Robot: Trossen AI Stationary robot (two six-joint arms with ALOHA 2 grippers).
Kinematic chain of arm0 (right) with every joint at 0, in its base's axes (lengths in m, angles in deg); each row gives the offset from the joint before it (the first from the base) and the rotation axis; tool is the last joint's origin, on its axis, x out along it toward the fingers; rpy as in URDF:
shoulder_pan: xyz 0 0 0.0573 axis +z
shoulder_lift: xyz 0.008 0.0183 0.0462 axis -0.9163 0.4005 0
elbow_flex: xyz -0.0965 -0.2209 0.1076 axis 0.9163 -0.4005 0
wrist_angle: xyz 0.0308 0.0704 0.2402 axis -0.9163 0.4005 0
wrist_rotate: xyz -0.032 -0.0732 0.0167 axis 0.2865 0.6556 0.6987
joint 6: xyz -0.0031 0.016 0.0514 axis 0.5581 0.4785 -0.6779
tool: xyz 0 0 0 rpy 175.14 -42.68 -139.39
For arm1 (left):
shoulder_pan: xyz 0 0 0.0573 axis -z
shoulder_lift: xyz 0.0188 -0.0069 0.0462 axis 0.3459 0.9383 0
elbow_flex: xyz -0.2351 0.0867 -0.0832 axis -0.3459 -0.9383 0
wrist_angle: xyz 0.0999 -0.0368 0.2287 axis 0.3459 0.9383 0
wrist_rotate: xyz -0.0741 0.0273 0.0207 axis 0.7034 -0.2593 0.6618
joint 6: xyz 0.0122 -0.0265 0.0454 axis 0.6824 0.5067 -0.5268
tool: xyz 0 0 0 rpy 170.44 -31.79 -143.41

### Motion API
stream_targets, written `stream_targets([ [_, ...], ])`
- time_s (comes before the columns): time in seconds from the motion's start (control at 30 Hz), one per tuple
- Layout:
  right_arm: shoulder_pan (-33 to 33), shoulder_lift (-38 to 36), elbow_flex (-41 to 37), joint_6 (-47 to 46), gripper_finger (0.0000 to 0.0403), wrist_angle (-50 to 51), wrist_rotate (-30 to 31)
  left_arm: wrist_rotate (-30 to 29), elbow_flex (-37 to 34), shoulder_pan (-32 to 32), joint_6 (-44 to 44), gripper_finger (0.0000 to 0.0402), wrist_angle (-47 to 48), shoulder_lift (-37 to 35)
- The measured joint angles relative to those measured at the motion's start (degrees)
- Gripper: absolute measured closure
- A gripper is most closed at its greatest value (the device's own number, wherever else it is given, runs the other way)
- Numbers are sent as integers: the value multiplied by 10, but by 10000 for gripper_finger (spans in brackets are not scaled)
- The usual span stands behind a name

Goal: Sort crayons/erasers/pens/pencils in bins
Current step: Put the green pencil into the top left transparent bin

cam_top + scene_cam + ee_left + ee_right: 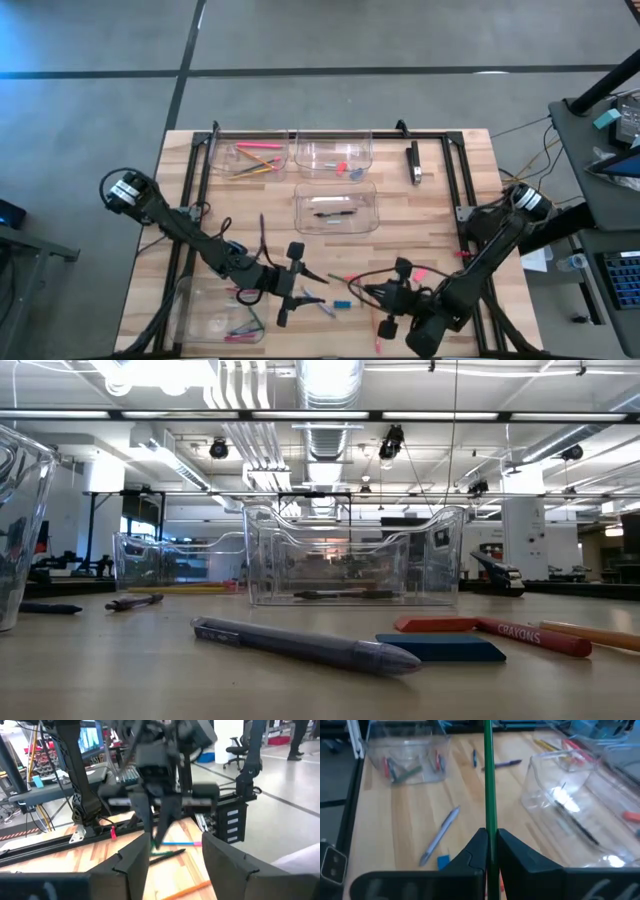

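My right gripper (491, 845) is shut on a long thin green stick (488, 775), above the table's near middle (385, 293). My left gripper (175, 845) stands open and level just to its left (297, 285), facing it, with nothing between its fingers. On the wood between them lie a grey pen (440, 836), a blue eraser (443, 861) and a red crayon (495, 628). Pencils lie in the far left bin (255, 158), erasers in the far middle bin (335, 155), pens in the centre bin (336, 210) and crayons in the near left bin (215, 312). My right gripper pinches the green stick (490, 831) between its two fingers. The stick runs along the fingers and reaches far out past their tips, toward the left arm. Which part of its length is gripped, and whether its far end is off the table, I cannot tell.
An orange pencil (590, 632) lies at the near right. A black oblong block (414, 163) sits at the far right. Black rails (200, 170) frame the tabletop, and cables trail from both arms.
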Motion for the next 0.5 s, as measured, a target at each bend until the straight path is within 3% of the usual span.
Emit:
stream_targets([
  [0.3, 0, -12, 0, 13, 380, 2, 3, -24, 3, -5, 4, 132, 2, 16],
  [0.5, 0, -6, 0, 11, 380, 2, -3, -34, 3, -15, 19, 105, 3, 26],
])
